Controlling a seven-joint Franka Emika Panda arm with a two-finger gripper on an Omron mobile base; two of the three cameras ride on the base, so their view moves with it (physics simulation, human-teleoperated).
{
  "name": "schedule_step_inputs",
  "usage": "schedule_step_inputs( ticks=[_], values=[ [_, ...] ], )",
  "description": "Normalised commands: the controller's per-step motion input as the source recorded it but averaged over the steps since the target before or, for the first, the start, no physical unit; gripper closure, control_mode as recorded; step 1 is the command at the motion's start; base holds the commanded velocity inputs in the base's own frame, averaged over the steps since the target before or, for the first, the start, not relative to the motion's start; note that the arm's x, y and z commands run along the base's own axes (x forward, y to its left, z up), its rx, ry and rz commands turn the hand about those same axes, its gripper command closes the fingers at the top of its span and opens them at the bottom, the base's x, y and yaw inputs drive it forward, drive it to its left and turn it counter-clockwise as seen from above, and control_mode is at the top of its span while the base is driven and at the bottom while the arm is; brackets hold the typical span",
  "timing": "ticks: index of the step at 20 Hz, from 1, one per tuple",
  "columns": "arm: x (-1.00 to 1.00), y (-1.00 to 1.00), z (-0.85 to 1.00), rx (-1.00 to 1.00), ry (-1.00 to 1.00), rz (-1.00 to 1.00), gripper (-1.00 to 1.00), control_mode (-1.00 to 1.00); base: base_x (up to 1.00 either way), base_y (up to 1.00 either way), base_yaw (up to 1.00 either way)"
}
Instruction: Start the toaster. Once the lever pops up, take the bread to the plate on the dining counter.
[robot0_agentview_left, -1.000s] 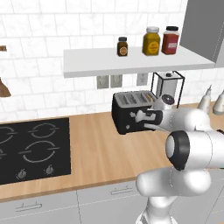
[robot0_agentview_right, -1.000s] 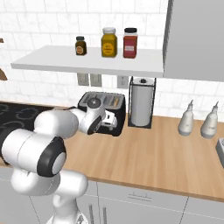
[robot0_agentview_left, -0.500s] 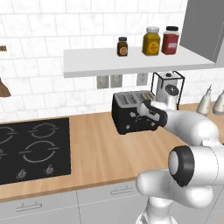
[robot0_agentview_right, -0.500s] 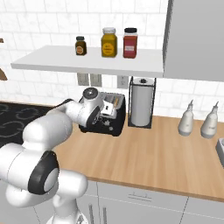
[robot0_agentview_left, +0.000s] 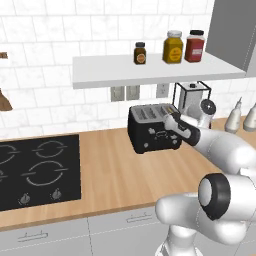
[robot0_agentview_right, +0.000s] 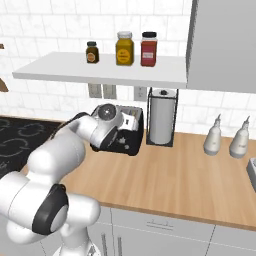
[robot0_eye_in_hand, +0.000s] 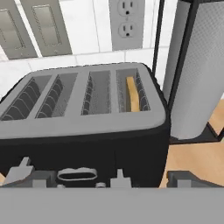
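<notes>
Hovering at the front right of the black boxy toaster (robot0_agentview_left: 152, 128), the two-finger gripper (robot0_agentview_left: 172, 121) has its jaws spread wide, gripping nothing. Pale tan bread slice (robot0_eye_in_hand: 132, 94) sits deep in the rightmost slot, mostly sunk, only its top edge visible. Toaster's front controls partly cut off in hand view; wire-framed paper towel roll (robot0_agentview_right: 161, 116) just beside it

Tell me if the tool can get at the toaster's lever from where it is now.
Probably yes. The tool is open and sits right at the front of the toaster, with a lever just ahead between its fingertips and nothing in between. The paper towel roll stands off to the side.
</notes>
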Motion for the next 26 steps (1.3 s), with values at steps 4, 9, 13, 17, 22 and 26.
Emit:
schedule_step_inputs(
  ticks=[4,9,13,17,22,26],
  values=[
    [0.15,-0.01,0.09,0.00,-0.12,0.00,-1.00,-1.00,0.00,0.00,0.00],
    [0.33,0.00,0.26,0.00,0.00,0.00,-1.00,-1.00,0.00,0.00,0.00],
    [0.36,0.00,0.36,0.00,0.02,0.00,-1.00,-1.00,0.00,0.00,0.00],
    [0.23,-0.07,0.08,0.00,0.02,0.00,-1.00,-1.00,0.00,0.00,0.00],
    [0.07,-0.16,-0.14,0.00,0.00,0.00,-1.00,-1.00,0.00,0.00,0.00],
    [0.08,-0.15,-0.16,0.00,0.00,0.00,-1.00,-1.00,0.00,0.00,0.00]
  ],
)
